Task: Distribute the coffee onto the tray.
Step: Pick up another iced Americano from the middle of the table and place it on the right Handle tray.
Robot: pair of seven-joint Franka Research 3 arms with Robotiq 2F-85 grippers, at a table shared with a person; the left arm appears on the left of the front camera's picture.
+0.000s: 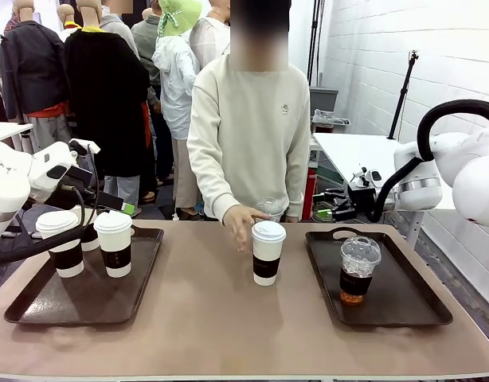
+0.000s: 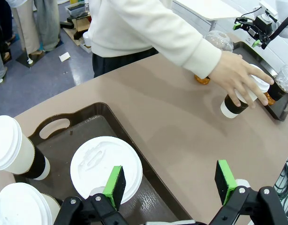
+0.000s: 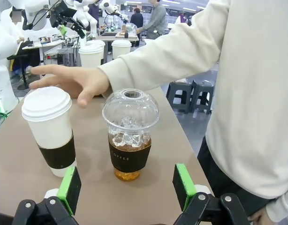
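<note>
This is a robotics lab set in a large shared hall. Two white robot arms, the left arm [image 1: 13,179] and the right arm [image 1: 467,171], flank a brown table [image 1: 228,318]. Beyond the table's far right corner are a white workbench [image 1: 352,151], a black stand [image 1: 403,87] and a white painted block wall [image 1: 372,48]. Grey stools [image 3: 193,93] stand near the table's edge on a blue-grey floor [image 2: 64,79]. A person [image 3: 156,18] stands at a distant bench.
</note>
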